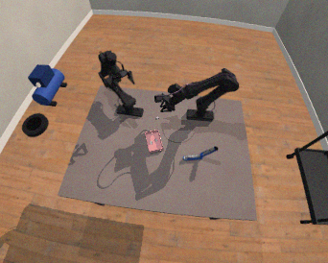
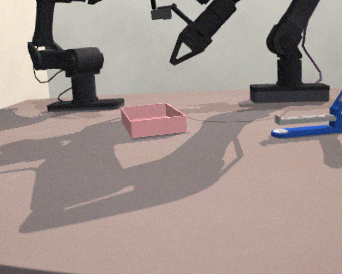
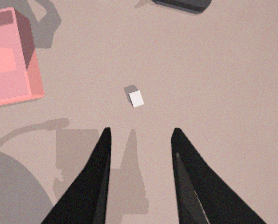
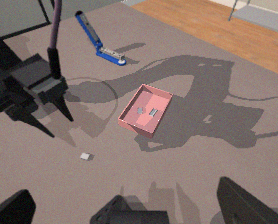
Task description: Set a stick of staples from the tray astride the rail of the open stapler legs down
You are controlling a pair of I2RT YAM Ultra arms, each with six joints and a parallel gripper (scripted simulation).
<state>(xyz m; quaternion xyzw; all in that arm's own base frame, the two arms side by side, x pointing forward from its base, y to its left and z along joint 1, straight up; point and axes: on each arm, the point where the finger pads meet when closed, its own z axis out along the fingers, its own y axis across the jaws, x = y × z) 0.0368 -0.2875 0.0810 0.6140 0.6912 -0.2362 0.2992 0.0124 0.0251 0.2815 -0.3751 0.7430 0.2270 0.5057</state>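
Observation:
A small white block (image 1: 156, 118) (image 3: 136, 98) (image 4: 86, 156), which looks like a short stick of staples, lies on the table outside the pink tray (image 2: 158, 126) (image 3: 37, 82) (image 4: 160, 100). Two small grey pieces lie inside the tray in the right wrist view. The blue stapler (image 1: 199, 155) (image 2: 308, 131) (image 4: 111, 56) stands open on the table, its top arm raised and its grey rail (image 2: 305, 119) showing. My left gripper (image 1: 164, 109) (image 3: 142, 132) (image 4: 63, 129) is partly open and empty, above the table near the white block. My right gripper (image 4: 125, 190) is wide open and empty, raised high.
The left arm's base (image 1: 200, 115) (image 2: 289, 93) stands behind the stapler. The right arm's base (image 1: 129, 111) (image 2: 86, 103) stands behind the tray. The tray lies between the white block and the front part of the table. A thin cable hangs from the left arm.

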